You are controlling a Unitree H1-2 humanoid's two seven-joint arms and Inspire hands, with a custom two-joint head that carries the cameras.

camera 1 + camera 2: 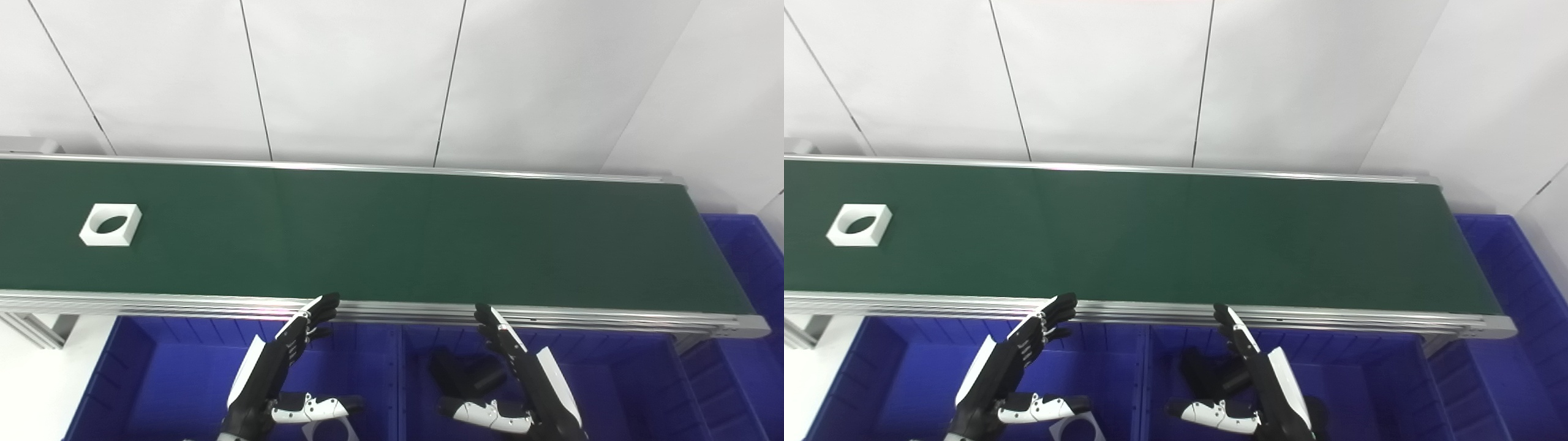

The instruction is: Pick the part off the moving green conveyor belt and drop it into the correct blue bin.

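Observation:
A white square part with a round hole (110,225) lies on the green conveyor belt (392,239) at its far left. Both hands hover below the belt's near rail, over the blue bins. My left hand (275,370) is open, fingers stretched toward the rail and thumb out to the right, holding nothing. My right hand (520,380) is open too, fingers pointing up at the rail and thumb out to the left. Under the left hand, another white part with a hole (331,430) rests on the floor of the left blue bin (153,367), cut off by the picture's bottom edge.
A second blue bin (625,380) sits under my right hand, split from the left one by a wall (398,380). A third blue bin (747,257) stands past the belt's right end. White wall panels rise behind the belt.

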